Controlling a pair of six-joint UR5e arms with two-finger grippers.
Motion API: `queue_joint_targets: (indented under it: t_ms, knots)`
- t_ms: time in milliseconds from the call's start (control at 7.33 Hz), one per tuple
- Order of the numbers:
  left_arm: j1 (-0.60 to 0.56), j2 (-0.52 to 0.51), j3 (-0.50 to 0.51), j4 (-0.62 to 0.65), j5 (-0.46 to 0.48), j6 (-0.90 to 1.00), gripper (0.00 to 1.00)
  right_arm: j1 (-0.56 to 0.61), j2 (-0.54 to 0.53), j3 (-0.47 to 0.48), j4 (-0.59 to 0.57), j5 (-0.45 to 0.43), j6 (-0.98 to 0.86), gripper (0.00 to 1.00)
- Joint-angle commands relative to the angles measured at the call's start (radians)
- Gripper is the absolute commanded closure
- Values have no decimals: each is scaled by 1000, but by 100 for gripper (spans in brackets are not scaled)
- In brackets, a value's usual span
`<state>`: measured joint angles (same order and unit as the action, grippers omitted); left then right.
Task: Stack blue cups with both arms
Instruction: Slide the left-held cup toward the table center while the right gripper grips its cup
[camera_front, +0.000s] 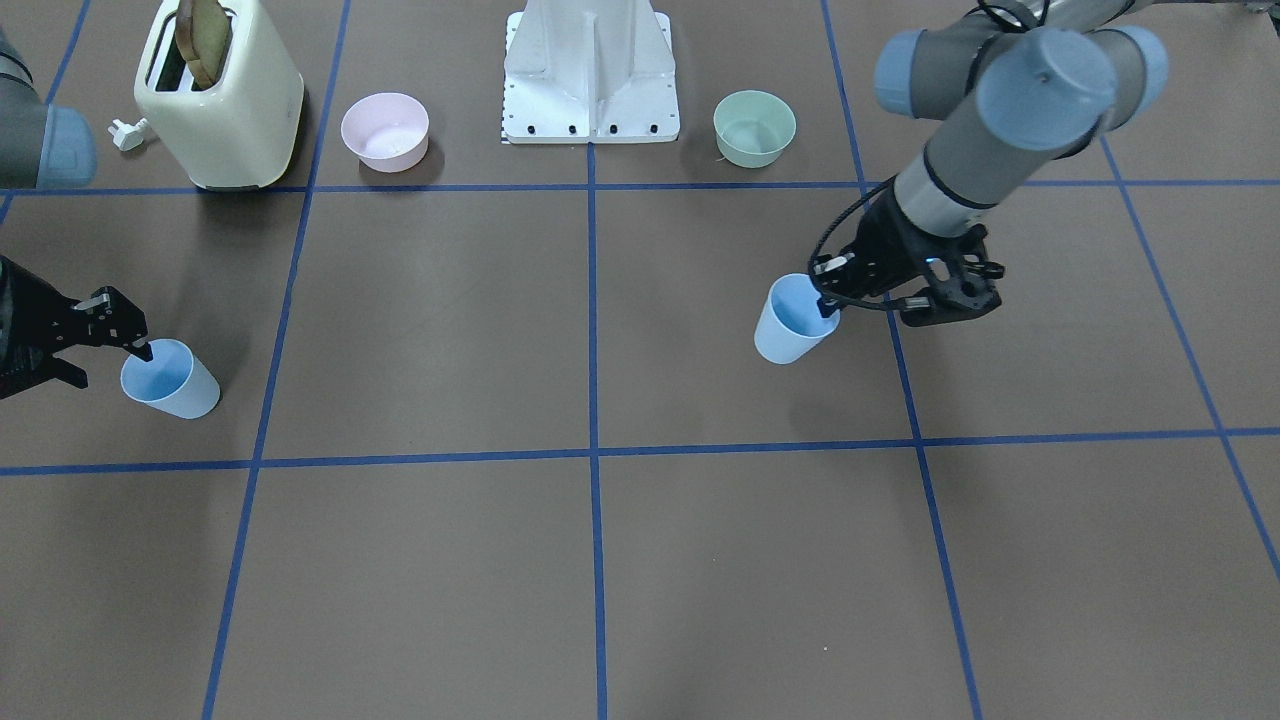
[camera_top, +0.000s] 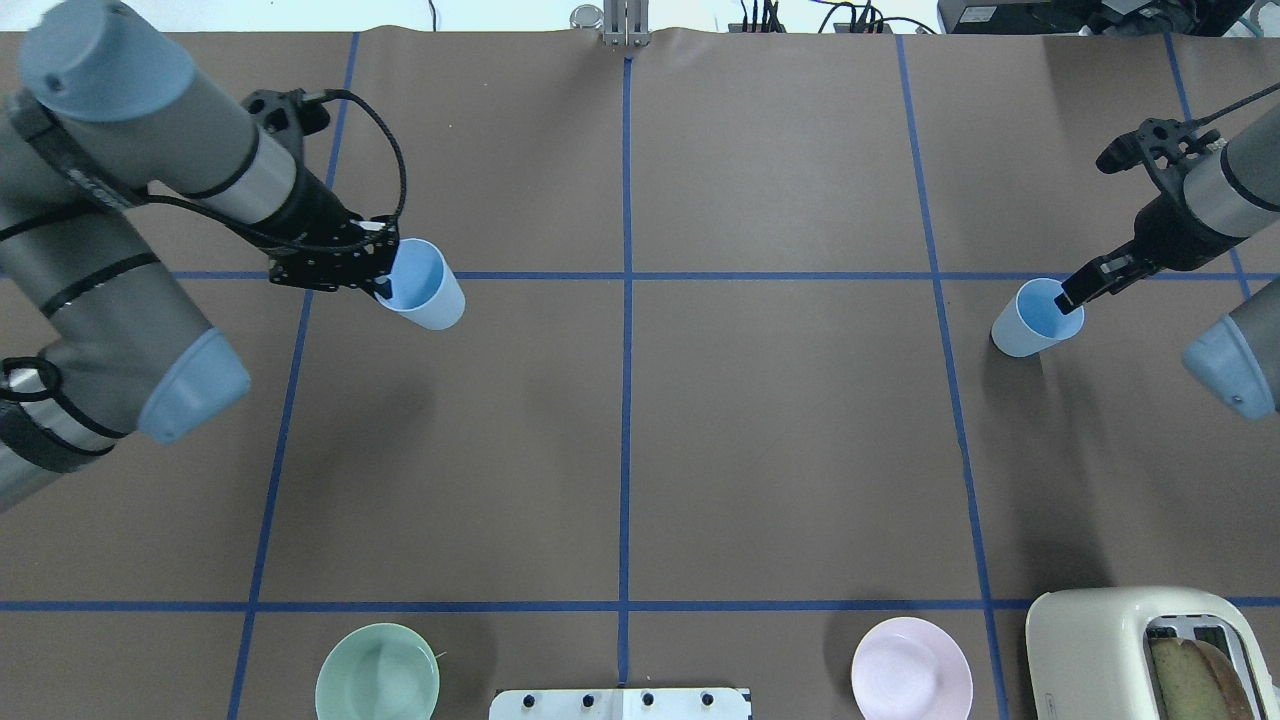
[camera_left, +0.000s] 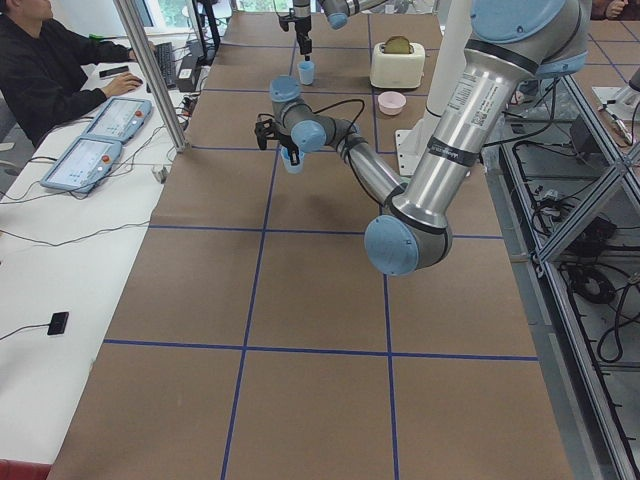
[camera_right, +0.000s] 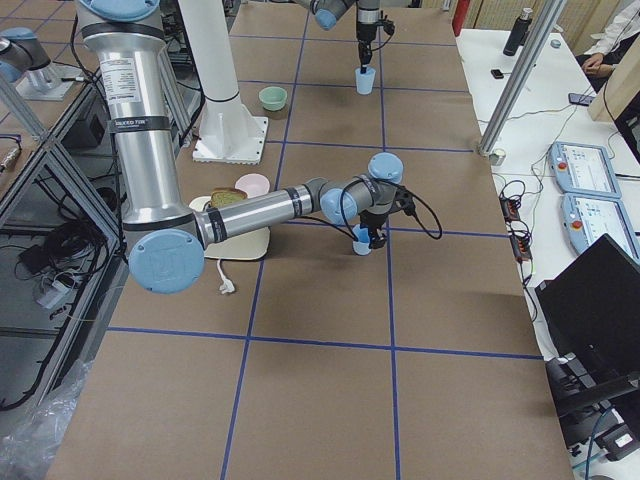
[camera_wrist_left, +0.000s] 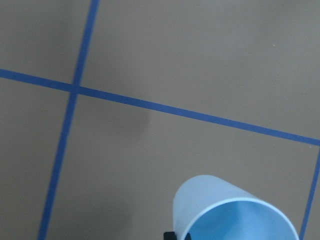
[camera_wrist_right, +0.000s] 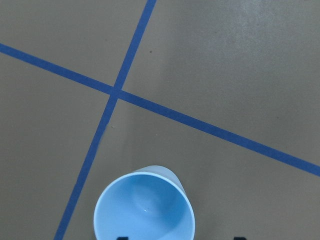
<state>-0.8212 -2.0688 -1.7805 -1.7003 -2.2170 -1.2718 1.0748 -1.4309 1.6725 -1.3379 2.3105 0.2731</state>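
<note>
My left gripper (camera_front: 828, 305) is shut on the rim of one blue cup (camera_front: 793, 322) and holds it tilted a little above the table; it also shows in the overhead view (camera_top: 425, 287) and low in the left wrist view (camera_wrist_left: 235, 215). The second blue cup (camera_front: 170, 378) stands upright on the table on the robot's right (camera_top: 1030, 320). My right gripper (camera_front: 143, 350) is open at its rim. In the right wrist view the cup (camera_wrist_right: 145, 210) lies below, and its wall sits between the two fingertips (camera_wrist_right: 122, 237).
A cream toaster (camera_front: 220, 95) with toast, a pink bowl (camera_front: 385, 130) and a mint-green bowl (camera_front: 755, 127) stand near the white base pedestal (camera_front: 590, 75). Blue tape lines grid the brown table. An operator (camera_left: 45, 65) sits beside the table.
</note>
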Motion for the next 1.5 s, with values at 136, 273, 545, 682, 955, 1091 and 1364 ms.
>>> queue_joint_targets:
  t_ms: [136, 273, 545, 682, 955, 1091, 1364]
  knots:
    - [56, -85, 46, 2, 26, -52, 100, -6, 10, -37, -1, -2, -23, 31]
    - [60, -103, 61, 2, 26, -52, 100, -12, 12, -48, -1, -2, -23, 33]
    - [118, -146, 87, 2, 110, -64, 100, -18, 13, -51, -1, -2, -28, 45]
    - [138, -166, 104, 2, 128, -67, 100, -22, 13, -54, -1, -2, -28, 55]
    - [148, -218, 151, 2, 129, -86, 100, -26, 17, -54, -1, -2, -25, 65]
    - [157, -221, 158, 2, 131, -86, 100, -26, 35, -56, -6, -3, -20, 81]
    - [165, -221, 159, 1, 131, -86, 100, -24, 35, -63, -4, -2, -15, 100]
